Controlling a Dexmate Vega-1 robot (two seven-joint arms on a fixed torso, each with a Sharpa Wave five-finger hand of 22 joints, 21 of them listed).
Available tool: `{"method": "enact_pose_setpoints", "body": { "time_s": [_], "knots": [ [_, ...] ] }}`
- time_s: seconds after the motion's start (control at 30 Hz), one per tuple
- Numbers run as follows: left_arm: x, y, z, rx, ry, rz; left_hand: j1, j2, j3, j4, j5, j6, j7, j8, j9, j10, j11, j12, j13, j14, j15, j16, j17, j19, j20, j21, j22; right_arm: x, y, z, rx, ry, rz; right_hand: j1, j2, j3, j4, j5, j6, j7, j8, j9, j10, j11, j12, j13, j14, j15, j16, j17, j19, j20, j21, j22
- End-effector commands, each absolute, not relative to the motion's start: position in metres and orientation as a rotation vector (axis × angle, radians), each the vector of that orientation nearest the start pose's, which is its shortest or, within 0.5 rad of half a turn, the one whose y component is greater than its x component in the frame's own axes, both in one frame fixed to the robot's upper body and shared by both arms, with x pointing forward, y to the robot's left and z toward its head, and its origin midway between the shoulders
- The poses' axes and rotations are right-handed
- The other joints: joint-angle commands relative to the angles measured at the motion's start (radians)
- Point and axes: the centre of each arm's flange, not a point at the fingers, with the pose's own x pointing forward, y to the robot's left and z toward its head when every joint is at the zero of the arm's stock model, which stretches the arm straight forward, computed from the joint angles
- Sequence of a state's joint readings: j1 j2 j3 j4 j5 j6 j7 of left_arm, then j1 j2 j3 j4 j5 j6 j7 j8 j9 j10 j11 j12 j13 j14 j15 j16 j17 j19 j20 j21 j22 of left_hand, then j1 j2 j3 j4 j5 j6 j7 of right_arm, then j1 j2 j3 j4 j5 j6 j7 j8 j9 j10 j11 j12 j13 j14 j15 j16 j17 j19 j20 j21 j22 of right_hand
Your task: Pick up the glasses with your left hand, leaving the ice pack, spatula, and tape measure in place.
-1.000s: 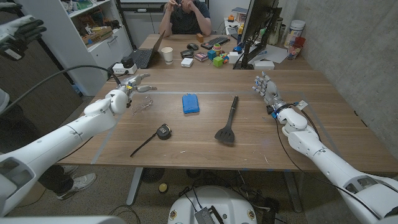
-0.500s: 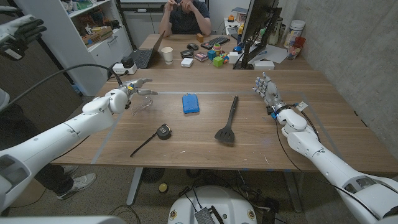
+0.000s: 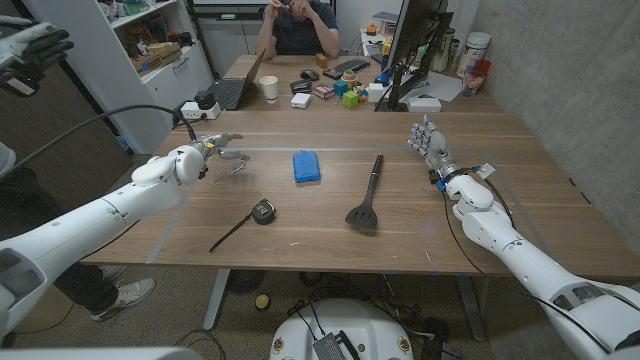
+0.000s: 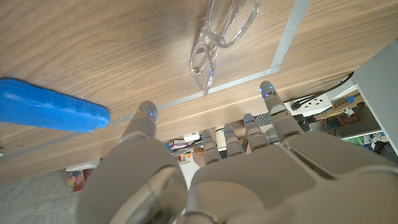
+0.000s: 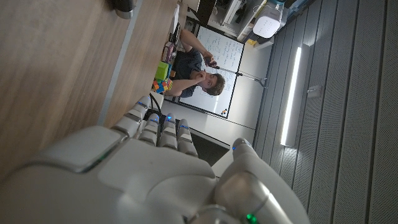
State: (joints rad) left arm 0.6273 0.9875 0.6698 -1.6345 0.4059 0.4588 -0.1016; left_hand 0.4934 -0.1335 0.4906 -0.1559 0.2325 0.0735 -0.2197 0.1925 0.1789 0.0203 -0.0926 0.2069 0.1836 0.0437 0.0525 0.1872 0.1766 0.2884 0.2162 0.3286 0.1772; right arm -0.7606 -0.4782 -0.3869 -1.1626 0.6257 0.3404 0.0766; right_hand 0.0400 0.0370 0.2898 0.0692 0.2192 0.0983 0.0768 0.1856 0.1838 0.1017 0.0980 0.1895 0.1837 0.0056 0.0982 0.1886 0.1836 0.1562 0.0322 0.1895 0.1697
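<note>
The left hand (image 3: 213, 146) hangs open and empty just above the glasses (image 3: 232, 168), which lie on the table (image 3: 420, 215), maybe not touching yet; lower gently, pinch the clear frame, leave the ice pack (image 3: 306, 166) alone

It was an office or robotics lab: a wooden table (image 3: 330, 215) under a concrete wall, a person (image 3: 296, 22) seated at the far end beside a laptop (image 3: 232, 92), keyboard (image 3: 346, 68), monitor (image 3: 415, 40) and shelving (image 3: 150, 45).

The glasses (image 4: 221, 34) are cut off by the frame edge, perhaps folded.
</note>
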Motion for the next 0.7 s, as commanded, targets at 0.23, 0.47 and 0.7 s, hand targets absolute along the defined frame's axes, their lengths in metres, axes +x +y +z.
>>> {"method": "enact_pose_setpoints", "body": {
  "time_s": [0.23, 0.47, 0.7],
  "knots": [
    [0.642, 0.379, 0.033, 1.508, -0.11, 0.216, 0.047, 0.023, 0.001, -0.002, 0.011, 0.015, -0.001, 0.002, 0.005, 0.019, 0.004, 0.007, 0.003, 0.019, -0.008, 0.007, 0.003, 0.007, -0.003, -0.009, 0.001, 0.671, -0.299, -0.017, 0.008, -0.624, 0.196, -0.01, 0.005, -0.006, 0.001, 0.01, 0.002, -0.001, 0.006, 0.001, -0.002, 0.013, 0.004, 0.005, 0.004, 0.004, 0.007, 0.003, 0.004, 0.005, 0.009, 0.005],
    [0.647, 0.376, 0.032, 1.52, -0.104, 0.21, 0.082, 0.056, 0.005, 0.005, 0.018, 0.033, -0.001, 0.006, 0.006, 0.034, 0.015, 0.01, 0.004, 0.033, -0.007, 0.009, 0.004, 0.019, -0.004, -0.016, 0.002, 0.671, -0.299, -0.016, 0.002, -0.63, 0.194, -0.01, 0.003, -0.008, 0.002, 0.012, 0.002, -0.001, 0.006, 0.001, -0.002, 0.012, 0.004, 0.005, 0.005, 0.003, 0.007, 0.003, 0.005, 0.005, 0.009, 0.005],
    [0.653, 0.371, 0.032, 1.539, -0.088, 0.185, 0.1, 0.074, 0.0, 0.009, 0.022, 0.042, 0.0, 0.005, 0.006, 0.034, 0.018, 0.008, 0.005, 0.031, -0.012, 0.006, 0.005, 0.025, -0.004, -0.023, 0.003, 0.671, -0.298, -0.01, -0.006, -0.653, 0.197, -0.01, 0.001, -0.011, 0.003, 0.014, 0.002, -0.004, 0.006, 0.001, -0.006, 0.009, 0.003, 0.005, 0.008, 0.003, 0.007, 0.003, 0.008, 0.004, 0.009, 0.005]
  ]
}}
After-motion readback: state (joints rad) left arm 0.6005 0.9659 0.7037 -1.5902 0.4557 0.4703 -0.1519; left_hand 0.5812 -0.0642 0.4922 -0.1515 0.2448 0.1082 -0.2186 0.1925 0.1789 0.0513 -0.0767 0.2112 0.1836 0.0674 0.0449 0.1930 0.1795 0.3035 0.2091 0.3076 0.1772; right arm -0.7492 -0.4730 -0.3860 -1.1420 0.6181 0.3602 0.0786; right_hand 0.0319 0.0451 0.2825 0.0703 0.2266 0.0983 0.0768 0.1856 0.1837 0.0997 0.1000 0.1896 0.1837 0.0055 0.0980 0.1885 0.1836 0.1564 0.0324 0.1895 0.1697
